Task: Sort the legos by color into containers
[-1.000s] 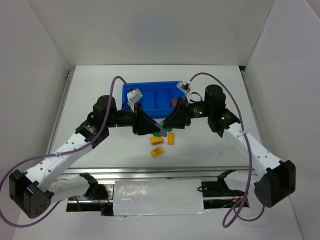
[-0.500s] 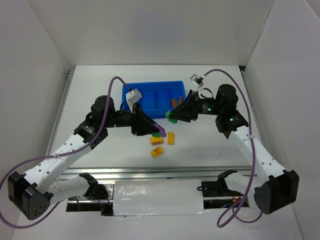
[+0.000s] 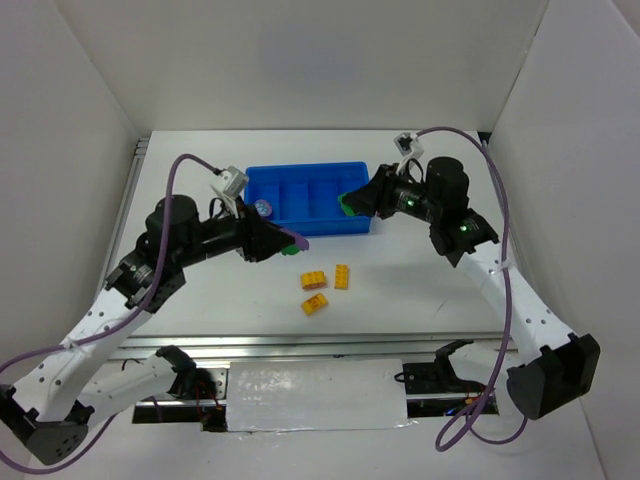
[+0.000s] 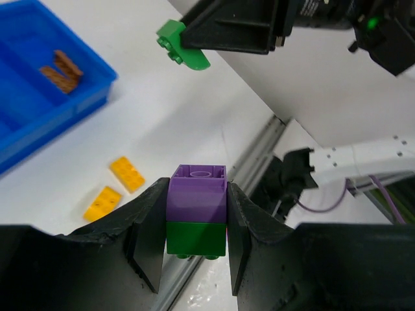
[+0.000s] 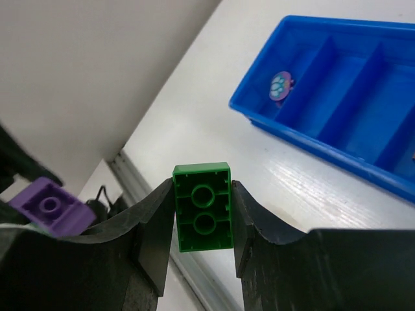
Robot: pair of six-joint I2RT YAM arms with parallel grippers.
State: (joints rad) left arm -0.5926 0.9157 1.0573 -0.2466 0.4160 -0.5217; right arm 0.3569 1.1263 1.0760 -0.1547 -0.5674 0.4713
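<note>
The left gripper pinches a purple brick stacked on a lower green brick, held above the table just in front of the blue tray. The right gripper pinches a lone green brick in the air near the tray's right end. Three yellow bricks lie on the table in front of the tray. Brown bricks sit in an end compartment.

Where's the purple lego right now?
The purple brick is pinched in the left gripper, joined to a green brick, just in front of the blue tray's near wall in the top view.
</note>
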